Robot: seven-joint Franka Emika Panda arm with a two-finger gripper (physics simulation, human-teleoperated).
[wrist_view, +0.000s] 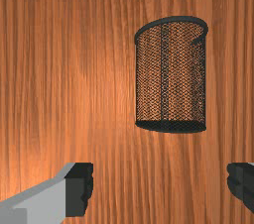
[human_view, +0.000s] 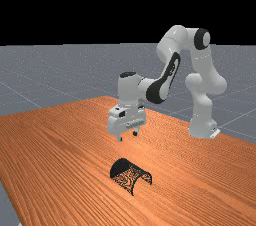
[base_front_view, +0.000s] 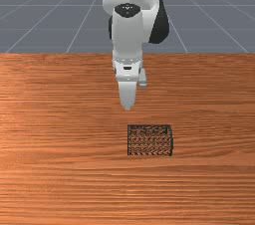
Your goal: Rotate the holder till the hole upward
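Note:
In the front view my gripper [base_front_view: 128, 106] hangs above the table, on the arm's side of the black mesh holder [base_front_view: 150, 140]. The holder lies on its side, its rimmed end toward the front view's right. The far view has the gripper [human_view: 127, 136] higher than the holder [human_view: 126, 172], whose open end faces the lower right and whose dark base is at the upper left. Between the widely parted fingers of the gripper [wrist_view: 159, 183] in the wrist view there is only wood. Beyond them lies the holder [wrist_view: 171, 77], untouched, its dark base end nearer the fingers.
The orange-brown table [base_front_view: 60, 169] extends around the holder on every side. At the far view's right the arm's base stands by the edge of the table [human_view: 200, 170].

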